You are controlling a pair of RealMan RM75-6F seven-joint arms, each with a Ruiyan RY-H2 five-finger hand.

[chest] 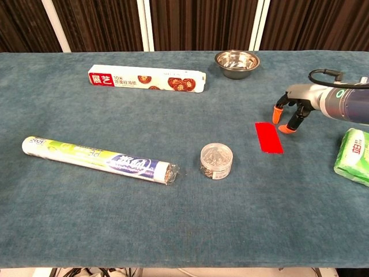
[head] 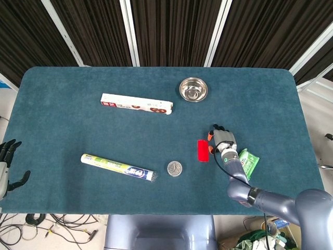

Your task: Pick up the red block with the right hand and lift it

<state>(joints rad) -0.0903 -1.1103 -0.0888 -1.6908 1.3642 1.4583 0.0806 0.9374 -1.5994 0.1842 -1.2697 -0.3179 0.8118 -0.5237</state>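
Note:
The red block [head: 202, 150] [chest: 269, 137] lies flat on the blue table, right of centre. My right hand [head: 221, 139] [chest: 295, 107] hovers just right of the block's far end, fingers spread and pointing down, orange fingertips [chest: 286, 128] close beside the block's edge. It holds nothing. My left hand [head: 7, 165] hangs open off the table's left edge, seen only in the head view.
A green packet [head: 248, 162] [chest: 353, 155] lies right of my right hand. A small clear round jar [chest: 216, 161] stands left of the block. A steel bowl [chest: 237, 63] sits at the back, a long box [chest: 146, 79] at back left, a tube [chest: 98, 159] at front left.

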